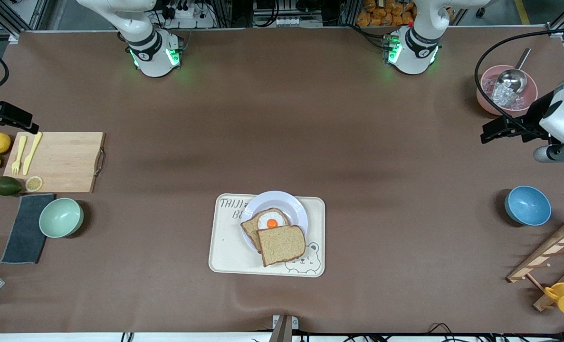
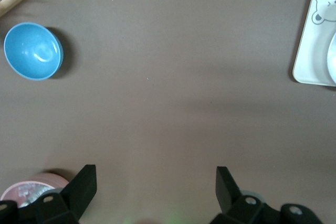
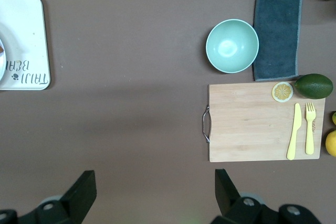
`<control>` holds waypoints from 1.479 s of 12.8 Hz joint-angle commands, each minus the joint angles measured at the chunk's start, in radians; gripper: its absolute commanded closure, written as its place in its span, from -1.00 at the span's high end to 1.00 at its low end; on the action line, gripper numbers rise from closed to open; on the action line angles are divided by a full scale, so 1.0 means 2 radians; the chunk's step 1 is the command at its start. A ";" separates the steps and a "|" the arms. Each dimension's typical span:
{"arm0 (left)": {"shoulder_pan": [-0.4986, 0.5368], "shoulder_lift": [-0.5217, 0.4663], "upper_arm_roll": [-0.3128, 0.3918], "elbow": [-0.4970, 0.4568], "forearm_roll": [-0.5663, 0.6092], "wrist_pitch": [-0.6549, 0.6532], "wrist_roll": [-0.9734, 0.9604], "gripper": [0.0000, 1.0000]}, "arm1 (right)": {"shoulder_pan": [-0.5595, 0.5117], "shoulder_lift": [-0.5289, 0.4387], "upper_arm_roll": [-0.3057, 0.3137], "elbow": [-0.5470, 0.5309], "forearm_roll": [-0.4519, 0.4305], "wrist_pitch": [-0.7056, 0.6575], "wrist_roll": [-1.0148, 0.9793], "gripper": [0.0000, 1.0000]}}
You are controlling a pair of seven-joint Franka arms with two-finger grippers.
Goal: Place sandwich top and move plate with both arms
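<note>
The sandwich top (image 1: 283, 245) is seen leaning half off the plate (image 1: 291, 203), on the tray (image 1: 229, 259) at mid-surface, roughly midway between left gripper (image 2: 156, 187) and right gripper (image 3: 155, 190), both wide-jawed, empty, well apart from it.

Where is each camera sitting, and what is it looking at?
Front view: high across the table, facing both arm bases; sees the tray, plate and sandwich top.
Left wrist view: on the left arm, looking down past its open left pincer at the blue bowl.
Right wrist view: on the right arm, looking down past its open right pincer at the cutting board and green bowl.
Shared: both wrist views catch a tray edge.
</note>
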 commanded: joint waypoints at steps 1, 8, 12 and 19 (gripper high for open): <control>0.020 -0.030 -0.032 0.006 0.015 -0.017 0.019 1.00 | -0.003 -0.004 0.003 -0.004 -0.004 0.000 0.010 1.00; 0.066 -0.044 -0.085 0.008 0.030 -0.004 0.106 1.00 | -0.003 -0.003 0.003 -0.004 -0.003 0.001 0.009 1.00; 0.058 -0.043 -0.091 0.002 0.008 -0.002 0.068 1.00 | -0.003 -0.003 0.003 -0.005 -0.003 0.001 0.009 1.00; 0.060 -0.046 -0.098 0.002 0.013 -0.020 0.041 1.00 | -0.002 -0.003 0.003 -0.005 -0.003 0.001 0.009 1.00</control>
